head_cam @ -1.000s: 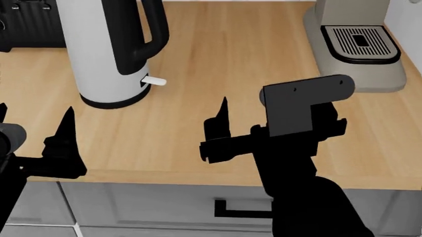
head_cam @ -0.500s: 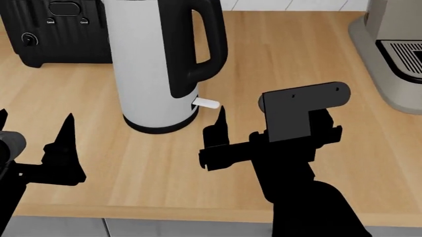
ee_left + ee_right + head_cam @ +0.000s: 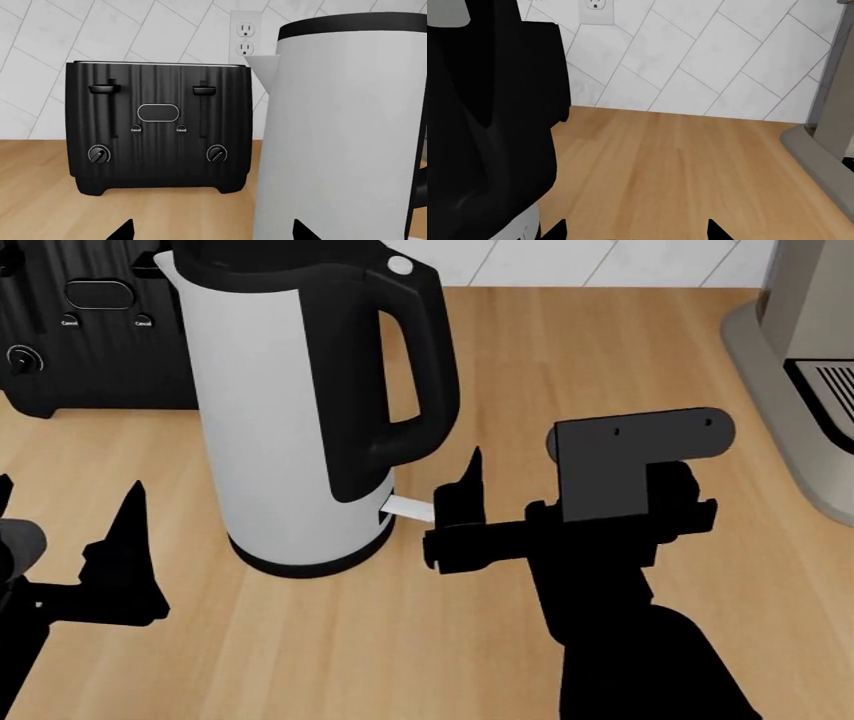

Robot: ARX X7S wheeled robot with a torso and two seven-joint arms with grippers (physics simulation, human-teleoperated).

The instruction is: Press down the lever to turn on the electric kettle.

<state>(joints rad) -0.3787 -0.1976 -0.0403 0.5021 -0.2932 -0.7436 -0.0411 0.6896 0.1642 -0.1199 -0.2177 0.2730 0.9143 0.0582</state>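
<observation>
The electric kettle (image 3: 274,420) is a tall white jug with a black lid, a black loop handle (image 3: 420,370) and a black base ring. It stands on the wooden counter. Its small white lever (image 3: 407,507) sticks out at the foot of the handle. My right gripper (image 3: 534,490) is open and empty, and one finger (image 3: 463,495) stands right beside the lever's end. In the right wrist view the gripper (image 3: 635,232) has the black handle (image 3: 487,125) close beside it. My left gripper (image 3: 67,505) is open and empty in front of the kettle's left side; in the left wrist view (image 3: 212,232) it faces the black toaster, with the kettle body (image 3: 340,140) to the right.
A black toaster (image 3: 80,330) stands behind the kettle on the left, and also shows in the left wrist view (image 3: 160,130). A grey coffee machine (image 3: 807,370) stands at the right edge, and also shows in the right wrist view (image 3: 827,150). A tiled wall with an outlet (image 3: 244,37) is behind.
The head view has shifted, so the kettle now looks larger and nearer. My right gripper has come up beside the lever. The left gripper holds about the same place.
</observation>
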